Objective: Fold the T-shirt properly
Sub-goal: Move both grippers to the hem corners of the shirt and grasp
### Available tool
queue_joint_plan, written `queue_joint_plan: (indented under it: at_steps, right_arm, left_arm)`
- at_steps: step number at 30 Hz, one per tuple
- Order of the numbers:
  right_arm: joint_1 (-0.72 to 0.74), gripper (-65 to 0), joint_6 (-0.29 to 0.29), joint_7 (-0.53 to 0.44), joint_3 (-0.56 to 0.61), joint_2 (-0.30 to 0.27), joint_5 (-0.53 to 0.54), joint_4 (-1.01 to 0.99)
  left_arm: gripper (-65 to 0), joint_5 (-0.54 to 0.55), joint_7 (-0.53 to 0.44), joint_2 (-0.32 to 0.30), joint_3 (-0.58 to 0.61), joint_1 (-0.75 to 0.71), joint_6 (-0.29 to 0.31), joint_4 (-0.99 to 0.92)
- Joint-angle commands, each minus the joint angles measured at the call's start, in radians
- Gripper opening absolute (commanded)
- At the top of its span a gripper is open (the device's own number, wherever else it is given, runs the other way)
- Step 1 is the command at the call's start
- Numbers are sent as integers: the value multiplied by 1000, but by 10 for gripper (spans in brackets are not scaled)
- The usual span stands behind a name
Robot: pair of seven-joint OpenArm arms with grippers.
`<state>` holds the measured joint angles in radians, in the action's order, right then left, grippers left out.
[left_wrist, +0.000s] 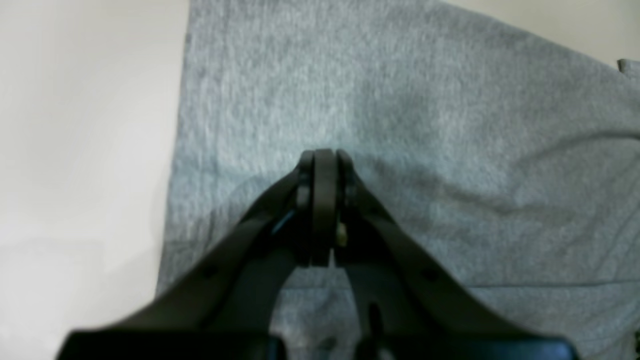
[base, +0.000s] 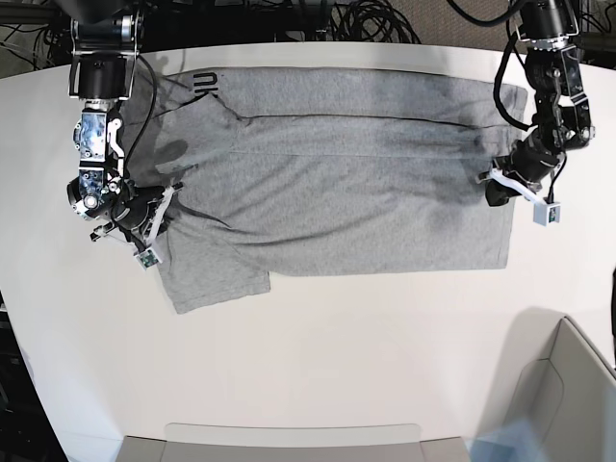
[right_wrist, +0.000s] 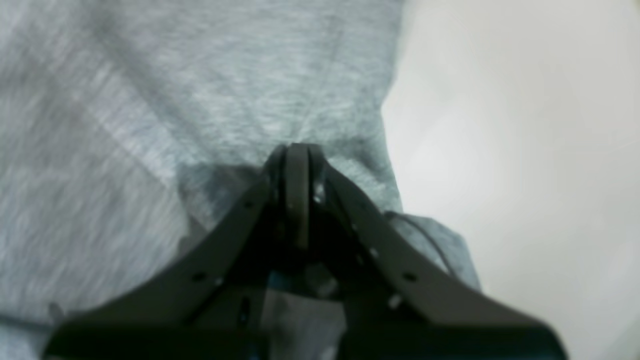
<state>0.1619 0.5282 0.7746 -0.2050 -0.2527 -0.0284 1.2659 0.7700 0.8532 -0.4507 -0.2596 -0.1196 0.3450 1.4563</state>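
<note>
T-shirt (base: 337,178) spread across table (base: 337,366), 9 to 3 o'clock. Left gripper (left_wrist: 324,156) and right gripper (right_wrist: 297,150): jaws pressed together, cloth pinch not visible. Risk: uneven lift from the 2 ends skews fold; weak grip drops edge.

A white desk (base: 327,346) with a grey T-shirt (base: 337,183) spread across its far half.

The desk has a smooth pale surface and a curved far edge. The T-shirt lies flat on it, stretched lengthways from left to right in the base view, with a long fold line running along its upper part. One short sleeve points towards the near left. Black lettering shows at the far left corner of the cloth. The near half of the desk is bare white.
</note>
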Motion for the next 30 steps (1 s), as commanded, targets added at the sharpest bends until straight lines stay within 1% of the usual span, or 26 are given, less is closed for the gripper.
queue_joint_plan:
  at_steps: [1, 3, 4, 5, 7, 10, 11, 12, 14, 17, 20, 24, 26, 28, 30]
  right_arm:
    - [15, -649, 8, 27, -4, -7, -6, 50]
    - [24, -646, 7, 49, -4, 2, -6, 96]
    - [46, -631, 7, 56, -6, 5, -6, 107]
    - [69, -602, 5, 62, -6, 5, -6, 108]
    - [118, -515, 8, 67, -6, 5, -6, 103]
    - [199, -387, 10, 33, -4, 2, -6, 65]
    - [236, -360, 10, 9, -4, 0, -6, 11]
    - [276, -348, 10, -16, -4, -3, -6, -62]
    - [359, -347, 10, -79, -4, -7, -9, -233]
    - [436, -347, 8, -206, -4, -27, -6, -453]
    - [485, -347, 7, -298, -4, -44, -9, -622]
    - [528, -347, 7, -410, -4, -46, -11, -802]
    - [540, -347, 8, -438, 5, -41, -12, -859]
    - [549, -347, 8, -439, 5, -32, -12, -891]
    - [552, -347, 10, -438, 6, -10, -14, -906]
  left_arm:
    - [-650, 12, -24, -15, -5, 11, 6, 16]
    - [-650, 12, -24, -15, -5, 11, 6, 16]
    - [-650, 12, -24, -15, -5, 11, 6, 16]
    - [-650, 12, -24, -15, -5, 11, 6, 16]
    - [-650, 12, -24, -15, -5, 11, 6, 16]
    - [-650, 12, -24, -15, -5, 11, 6, 16]
    - [-650, 12, -24, -15, -5, 11, 7, 16]
    - [-650, 12, -24, -15, -5, 11, 7, 16]
    - [-650, 12, -24, -15, -5, 11, 7, 16]
    - [-650, 12, -24, -15, -5, 11, 7, 16]
    - [-650, 12, -24, -15, -5, 11, 7, 16]
    - [-650, 12, -24, -15, -5, 11, 7, 16]
    - [-650, 12, -24, -15, -5, 11, 7, 16]
    - [-650, 12, -24, -13, -7, 11, 7, 16]
    - [-650, 12, -24, -13, -7, 11, 7, 16]
